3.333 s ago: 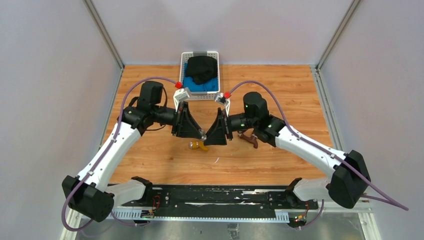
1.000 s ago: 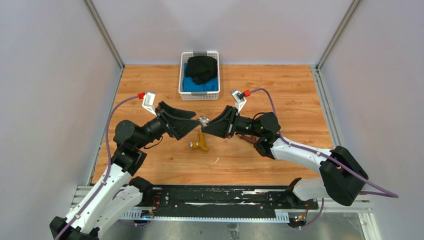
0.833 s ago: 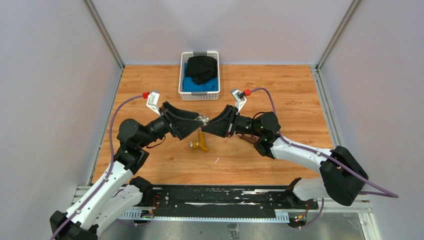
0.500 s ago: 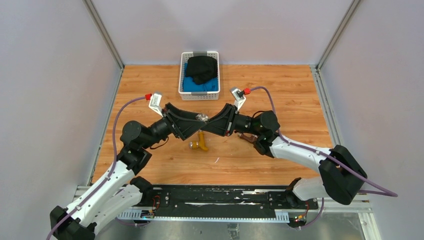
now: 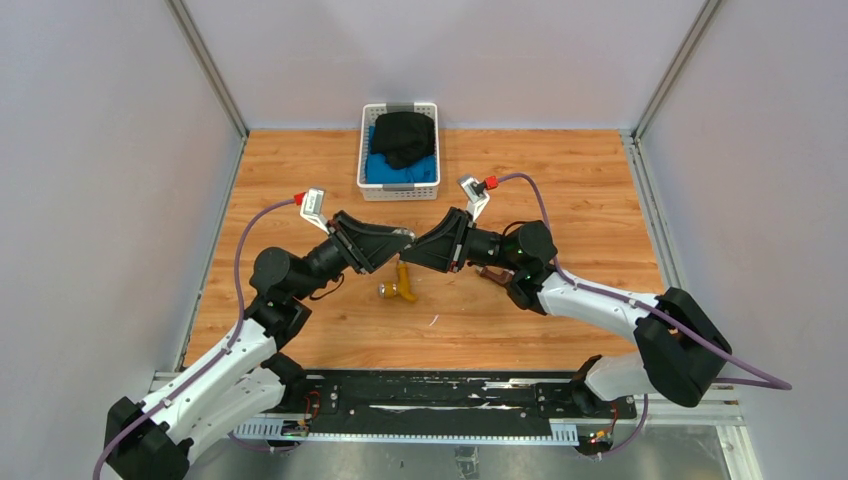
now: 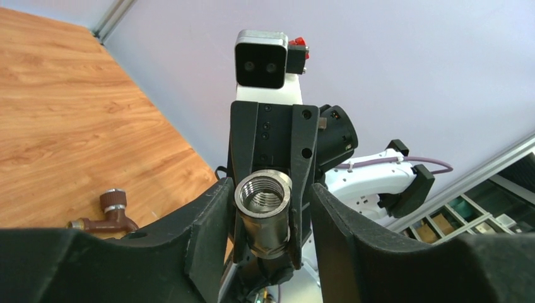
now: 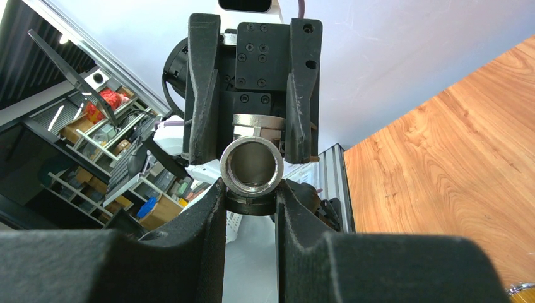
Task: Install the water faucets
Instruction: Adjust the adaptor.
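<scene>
**Both faucets lie on the wood while the grippers meet over a grey fitting**

The brass faucet [image 5: 399, 284] lies on the table [image 5: 560, 180] near its middle. It sits just below the spot where my two grippers come together, and neither one touches it. The dark reddish-brown faucet [image 5: 496, 276] lies to its right, close under the right arm's wrist, which partly hides it from above. From the left wrist camera I see it resting on the wood, free of both grippers.

Above the brass faucet, off the table, a short grey fitting [image 6: 265, 218] is held between the two arms. Its open bore faces each wrist camera, and from the left side I can see threads inside the rim.

The right gripper [image 7: 251, 186] has its jaws drawn narrow on the fitting, with its fingers [image 7: 205, 214] pressed against both sides of the near end.

The left gripper [image 6: 269, 192] meets it tip to tip from the opposite side. Its fingers [image 6: 208, 218] flank the fitting's other end with the jaws partly closed. One finger looks to be against the rim, but on the other side I cannot make out contact. So I cannot tell whether this gripper is pinching the fitting or only standing around it.

Both arms reach in from their own sides and form a shallow arch over the middle of the table.

At the far edge, in the centre, stands a white basket [image 5: 364, 150] with a black cloth [image 5: 405, 135] piled on a blue cloth [image 5: 385, 168]. It is well apart from the grippers and from both faucets.
</scene>
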Controlling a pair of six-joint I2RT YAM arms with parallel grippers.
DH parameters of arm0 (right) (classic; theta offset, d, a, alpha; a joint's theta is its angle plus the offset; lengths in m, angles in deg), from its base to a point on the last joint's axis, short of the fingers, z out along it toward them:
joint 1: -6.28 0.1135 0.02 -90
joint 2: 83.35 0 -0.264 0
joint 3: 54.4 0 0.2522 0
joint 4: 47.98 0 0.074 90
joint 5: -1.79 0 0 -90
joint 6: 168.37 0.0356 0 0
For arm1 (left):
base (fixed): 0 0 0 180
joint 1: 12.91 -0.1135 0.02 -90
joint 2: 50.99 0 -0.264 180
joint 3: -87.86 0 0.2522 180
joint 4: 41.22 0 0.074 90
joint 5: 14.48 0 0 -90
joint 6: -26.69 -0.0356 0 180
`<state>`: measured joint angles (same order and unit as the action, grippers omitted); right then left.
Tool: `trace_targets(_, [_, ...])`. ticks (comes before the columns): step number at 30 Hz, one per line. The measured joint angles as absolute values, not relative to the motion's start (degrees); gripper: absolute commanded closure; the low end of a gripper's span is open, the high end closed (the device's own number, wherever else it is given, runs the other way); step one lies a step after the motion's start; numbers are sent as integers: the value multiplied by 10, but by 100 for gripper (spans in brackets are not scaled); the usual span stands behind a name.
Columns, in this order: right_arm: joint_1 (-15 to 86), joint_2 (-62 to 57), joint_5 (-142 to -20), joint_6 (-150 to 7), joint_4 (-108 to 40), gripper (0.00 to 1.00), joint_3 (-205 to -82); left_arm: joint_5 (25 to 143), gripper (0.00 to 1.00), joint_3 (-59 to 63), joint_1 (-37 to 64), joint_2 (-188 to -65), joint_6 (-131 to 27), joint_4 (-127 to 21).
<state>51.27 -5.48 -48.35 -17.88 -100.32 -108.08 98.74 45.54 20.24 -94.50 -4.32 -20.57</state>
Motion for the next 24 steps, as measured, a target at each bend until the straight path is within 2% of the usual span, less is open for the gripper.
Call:
trace_targets(3, [513, -55, -484, -179, -1003, 100, -1081, 982, 53, 456, 202, -945, -40, -201])
trace_targets(7, [513, -55, -484, -179, -1003, 100, -1081, 980, 49, 456, 202, -945, -40, -197])
trace_targets(11, [513, -55, -484, -179, -1003, 100, -1081, 982, 50, 456, 203, -949, -37, -195])
trace_targets(19, [514, -54, -483, -179, -1003, 100, -1084, 982, 61, 456, 211, -953, -37, -195])
trace_targets(24, [514, -54, -483, -179, -1003, 100, -1088, 982, 57, 456, 214, -954, -37, -194])
